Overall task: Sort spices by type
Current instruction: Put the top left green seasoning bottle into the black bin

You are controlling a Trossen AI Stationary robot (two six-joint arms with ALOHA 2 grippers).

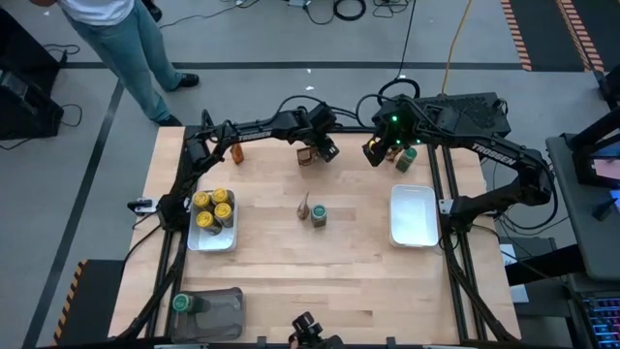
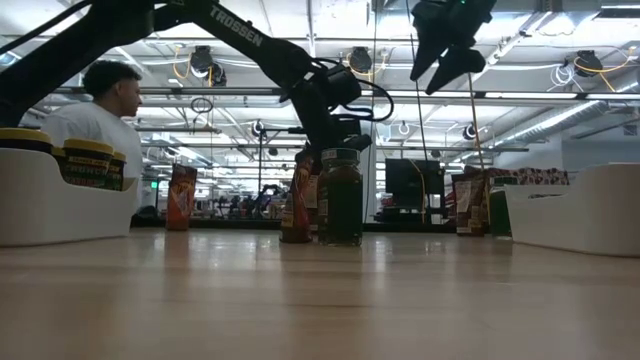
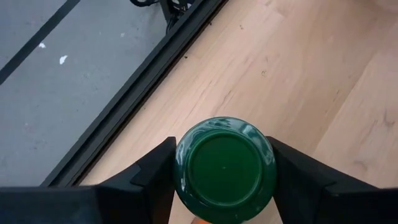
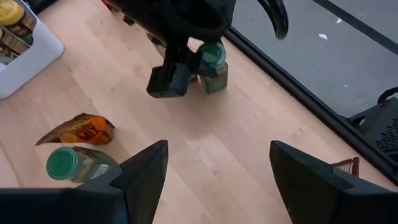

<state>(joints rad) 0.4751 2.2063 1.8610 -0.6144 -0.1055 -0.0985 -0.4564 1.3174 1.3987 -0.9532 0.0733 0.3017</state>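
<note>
Green-lidded jar [image 3: 225, 168] stands at the table's [image 1: 358, 281] far edge between the left gripper's [image 1: 327, 147] fingers, which flank it closely, apparently closing to lift it for sorting. Right gripper [image 1: 374, 152] hovers nearby, fingers wide, empty.

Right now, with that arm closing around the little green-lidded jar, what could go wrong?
The left gripper straddles the green-lidded jar near the table edge; an off-centre squeeze might tip it, or knock over the brown packet right beside it. The right gripper, open, hovers close by above the table, so the two arms could bump.
</note>
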